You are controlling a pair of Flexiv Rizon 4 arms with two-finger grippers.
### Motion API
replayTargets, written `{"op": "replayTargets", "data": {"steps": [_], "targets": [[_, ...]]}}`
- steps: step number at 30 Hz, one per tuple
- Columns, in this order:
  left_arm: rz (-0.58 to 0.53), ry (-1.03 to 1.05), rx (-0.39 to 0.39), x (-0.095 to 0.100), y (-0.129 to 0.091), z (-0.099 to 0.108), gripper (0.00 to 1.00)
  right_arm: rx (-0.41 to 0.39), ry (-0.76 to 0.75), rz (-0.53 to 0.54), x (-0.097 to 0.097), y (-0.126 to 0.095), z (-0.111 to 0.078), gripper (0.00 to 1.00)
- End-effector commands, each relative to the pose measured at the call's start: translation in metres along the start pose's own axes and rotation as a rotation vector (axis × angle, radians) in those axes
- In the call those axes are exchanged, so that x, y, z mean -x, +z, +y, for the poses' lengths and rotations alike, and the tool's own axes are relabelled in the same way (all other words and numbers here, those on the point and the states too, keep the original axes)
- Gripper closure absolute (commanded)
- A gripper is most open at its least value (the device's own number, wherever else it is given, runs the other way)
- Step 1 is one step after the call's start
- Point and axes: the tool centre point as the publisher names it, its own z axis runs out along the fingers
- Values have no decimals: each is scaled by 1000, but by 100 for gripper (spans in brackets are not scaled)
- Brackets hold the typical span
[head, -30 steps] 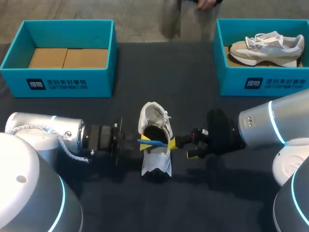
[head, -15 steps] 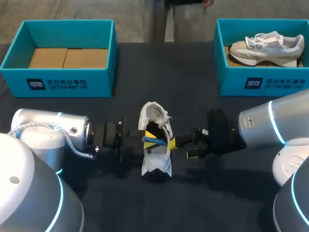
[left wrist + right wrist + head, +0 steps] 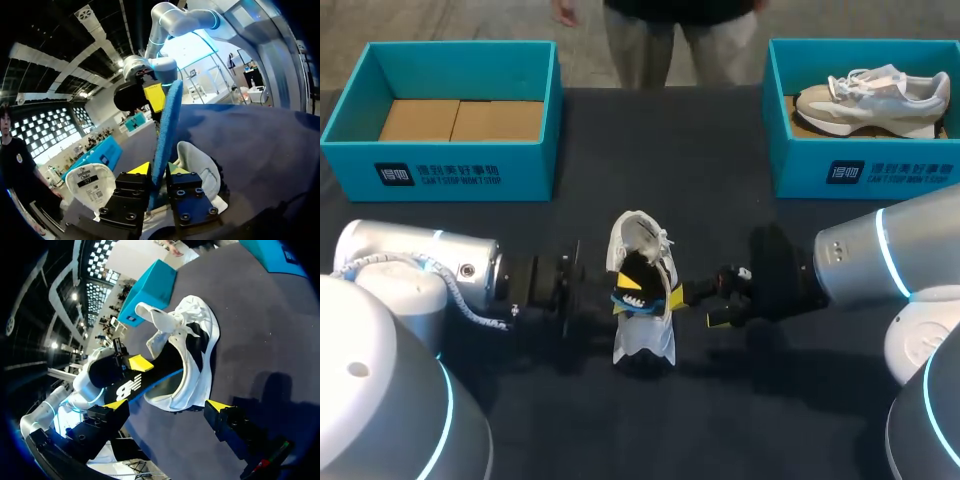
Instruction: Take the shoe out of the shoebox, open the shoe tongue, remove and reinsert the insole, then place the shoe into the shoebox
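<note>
A white shoe (image 3: 642,345) lies mid-table with its tongue (image 3: 632,228) folded up. My left gripper (image 3: 625,293) reaches in from the left and is shut on the insole (image 3: 636,288), blue on one face and black on the other, held over the shoe's opening. In the left wrist view the insole (image 3: 167,125) stands edge-on between the fingers of the gripper (image 3: 158,170), with the shoe (image 3: 197,165) under it. My right gripper (image 3: 696,308) is open at the shoe's right side. Its wrist view shows the shoe (image 3: 195,345) and insole (image 3: 135,385) ahead of its own gripper (image 3: 167,405).
A teal shoebox (image 3: 450,165) with a cardboard floor stands at the back left. A second teal box (image 3: 865,170) at the back right holds another pale shoe (image 3: 875,95). Dark tabletop (image 3: 650,140) lies between the boxes.
My left gripper has rolled at the wrist, turning the insole from a flat blue strip to show its black face. The right arm and the shoe have not moved.
</note>
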Motion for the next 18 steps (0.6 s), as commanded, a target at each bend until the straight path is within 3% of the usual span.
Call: {"op": "replayTargets", "data": {"steps": [1,4,7,18], "targets": [[28,-10,17,0,0,2,89,1,1,-2,-1,0,-1,0],[40,-22,35,0,0,6,89,1,1,-2,-1,0,-1,0],[65,-23,63,-1,2,11,100,1,1,-2,-1,0,-1,0],[52,13,116,3,7,26,100,1,1,-2,-1,0,-1,0]]}}
